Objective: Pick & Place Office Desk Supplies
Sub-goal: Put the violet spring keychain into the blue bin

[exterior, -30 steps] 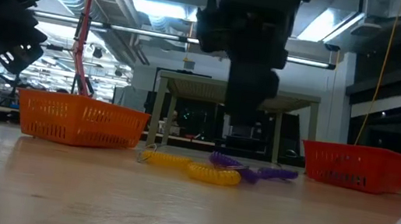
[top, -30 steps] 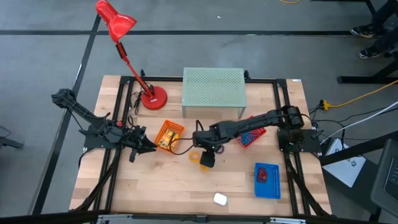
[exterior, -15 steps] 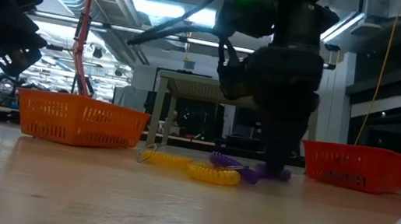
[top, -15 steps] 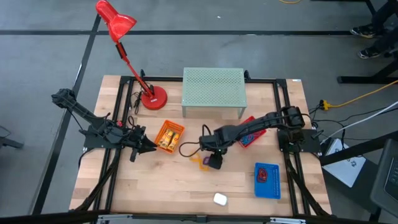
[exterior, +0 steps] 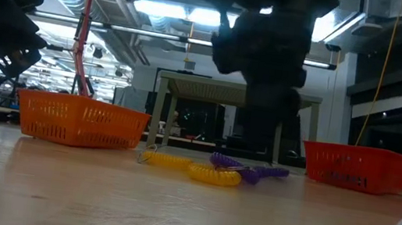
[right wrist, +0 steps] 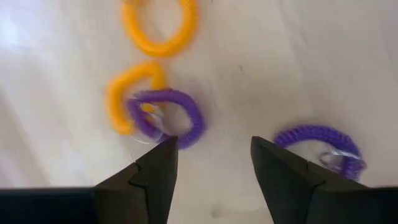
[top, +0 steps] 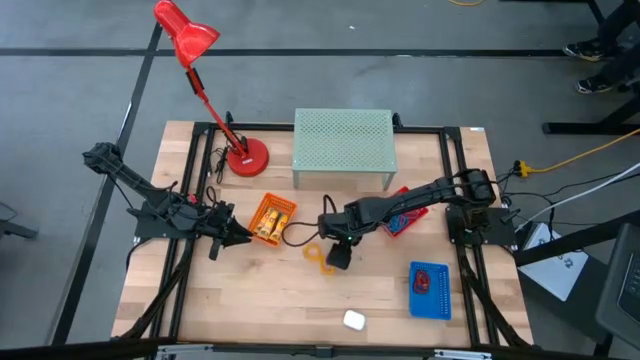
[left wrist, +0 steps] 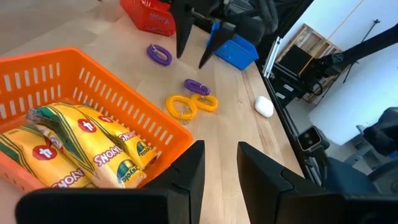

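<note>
Hovering over the loops mid-table, right gripper [right wrist: 211,165], fingers apart and empty; purple loop [right wrist: 166,117] overlapping an orange loop [right wrist: 129,93] just below. Waiting beside the orange basket [left wrist: 93,87], left gripper [left wrist: 217,171], fingers parted, empty.

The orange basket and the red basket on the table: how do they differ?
The orange basket sits near the left gripper and holds yellow packets; the red basket lies partly under the right arm, its contents hard to make out. From table height, the orange basket shows on the left, the red one on the right. Both are small mesh baskets resting on the wooden table.
</note>
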### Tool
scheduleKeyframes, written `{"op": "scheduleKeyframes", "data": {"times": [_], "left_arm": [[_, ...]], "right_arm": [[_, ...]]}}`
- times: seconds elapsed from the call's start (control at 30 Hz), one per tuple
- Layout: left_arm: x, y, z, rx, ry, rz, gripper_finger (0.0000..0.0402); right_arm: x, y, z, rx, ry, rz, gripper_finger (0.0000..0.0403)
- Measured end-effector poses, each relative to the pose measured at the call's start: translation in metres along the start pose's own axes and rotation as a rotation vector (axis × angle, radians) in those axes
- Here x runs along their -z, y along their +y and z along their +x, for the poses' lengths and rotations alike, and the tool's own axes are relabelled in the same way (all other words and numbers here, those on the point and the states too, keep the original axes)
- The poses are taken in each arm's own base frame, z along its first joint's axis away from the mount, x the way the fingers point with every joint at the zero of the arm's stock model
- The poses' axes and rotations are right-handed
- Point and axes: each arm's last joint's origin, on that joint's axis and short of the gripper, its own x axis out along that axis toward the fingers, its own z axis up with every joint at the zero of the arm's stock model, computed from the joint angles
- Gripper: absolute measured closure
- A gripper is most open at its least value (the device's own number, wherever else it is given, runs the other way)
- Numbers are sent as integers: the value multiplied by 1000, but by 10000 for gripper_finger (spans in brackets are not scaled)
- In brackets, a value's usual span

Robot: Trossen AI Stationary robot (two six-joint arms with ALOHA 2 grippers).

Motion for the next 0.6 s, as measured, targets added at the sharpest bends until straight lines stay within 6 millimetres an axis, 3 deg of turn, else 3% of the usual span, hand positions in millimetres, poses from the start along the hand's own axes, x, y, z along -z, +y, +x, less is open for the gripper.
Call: {"op": "scheduleKeyframes", "data": {"times": [0.6], "left_arm": [[0,0,0,-2,3,-1,311]], "right_arm": [[14,-36,24,94,58,108,198]]}}
